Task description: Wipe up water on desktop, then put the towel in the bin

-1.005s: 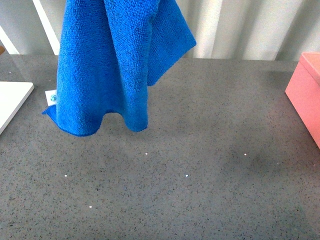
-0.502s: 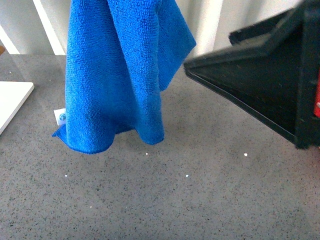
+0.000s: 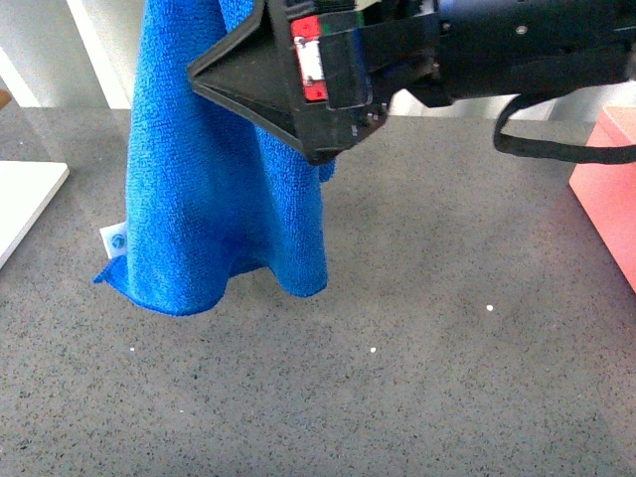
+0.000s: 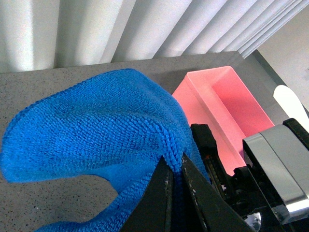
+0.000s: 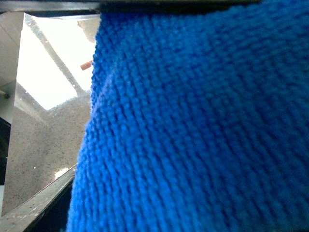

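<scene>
The blue towel (image 3: 219, 209) hangs above the dark-grey speckled desktop (image 3: 417, 388), its lower hem just over the surface and its white tag (image 3: 113, 239) at the left edge. My left gripper (image 4: 175, 166) is shut on a fold of the towel (image 4: 96, 125); it is above the frame in the front view. My right gripper (image 3: 204, 72) is open and reaches in from the right across the towel's upper part. The towel (image 5: 203, 125) fills the right wrist view. The pink bin (image 3: 608, 189) stands at the right edge and shows open and empty in the left wrist view (image 4: 217, 111).
A flat white board (image 3: 25, 199) lies at the left edge of the desktop. A few small bright specks (image 3: 373, 349) dot the desktop in front of the towel. White vertical slats run along the back.
My right arm has swept in from the right and now lies across the towel's upper part. The towel has shifted slightly right and hangs a little lower.
</scene>
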